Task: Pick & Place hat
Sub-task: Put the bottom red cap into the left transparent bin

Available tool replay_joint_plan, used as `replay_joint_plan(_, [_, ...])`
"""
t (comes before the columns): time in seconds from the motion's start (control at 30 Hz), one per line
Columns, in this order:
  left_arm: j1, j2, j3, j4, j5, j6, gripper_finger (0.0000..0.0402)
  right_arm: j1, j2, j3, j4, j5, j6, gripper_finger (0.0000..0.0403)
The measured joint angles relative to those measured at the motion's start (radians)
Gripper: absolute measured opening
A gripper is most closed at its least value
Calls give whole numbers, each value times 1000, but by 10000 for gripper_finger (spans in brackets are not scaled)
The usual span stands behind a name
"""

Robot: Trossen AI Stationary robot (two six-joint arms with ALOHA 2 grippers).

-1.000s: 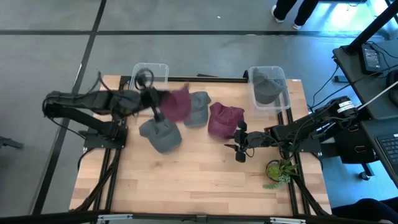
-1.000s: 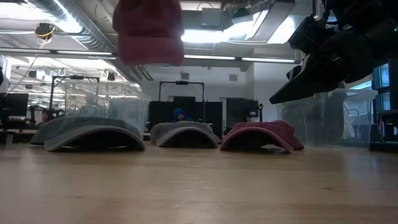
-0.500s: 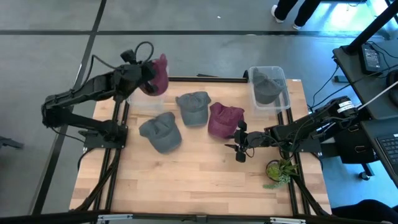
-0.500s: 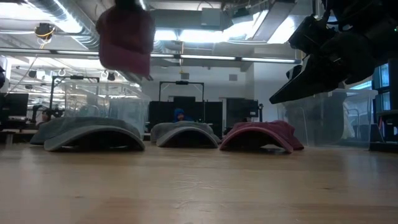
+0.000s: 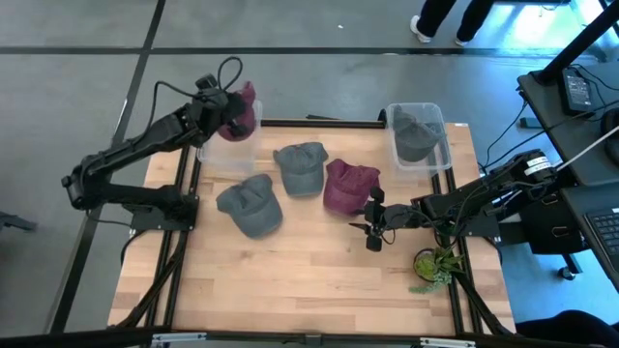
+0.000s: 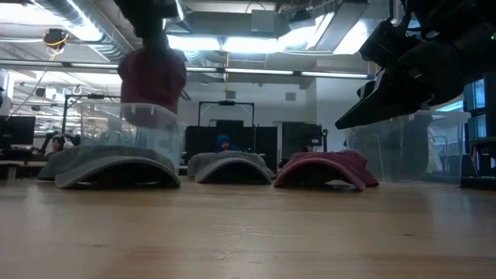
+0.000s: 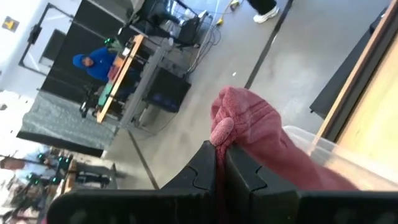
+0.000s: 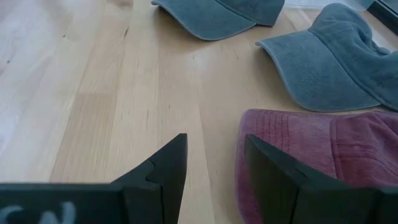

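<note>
My left gripper [image 5: 224,108] is shut on a maroon cap [image 5: 242,109] above the clear left bin [image 5: 228,155] at the table's far left; in the low view the cap [image 6: 152,77] hangs with its lower part behind the bin's wall [image 6: 155,133]. A second maroon cap [image 5: 346,186] and two grey caps [image 5: 301,166] [image 5: 250,205] rest on the table. Another grey cap [image 5: 418,137] lies in the clear right bin [image 5: 437,161]. My right gripper [image 5: 372,228] is open, low over the table just near of the second maroon cap [image 8: 323,155]. My left gripper pinches a bunched fold of the maroon cap's cloth [image 7: 222,132] between its two fingers [image 7: 202,163]. The cap is lifted clear of the table and hangs below the gripper over the left bin.
A small potted plant [image 5: 431,263] stands near the table's right edge by the right arm. Bare wood fills the near half of the table [image 5: 309,290]. A person's legs [image 5: 440,14] show on the floor beyond the far edge.
My left gripper carried the maroon cap from above the grey caps toward the table's far left corner, then lowered it over the left bin. The cap now hangs partly behind the bin's wall. My right arm kept still.
</note>
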Motion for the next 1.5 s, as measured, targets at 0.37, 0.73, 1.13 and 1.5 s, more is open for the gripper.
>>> replay_joint_plan(0.37, [68, 0, -181, 82, 73, -35, 9, 0, 0, 0, 0, 0, -4, 159])
replay_joint_plan(0.73, [104, 0, -314, 198, 80, -98, 28, 0, 0, 0, -1, 0, -4, 159])
replay_joint_plan(1.13, [144, 0, -331, 191, 83, -134, 33, 0, 0, 0, -1, -1, -2, 159])
replay_joint_plan(1.5, [145, 0, -331, 190, 83, -134, 37, 0, 0, 0, -1, -1, 0, 159])
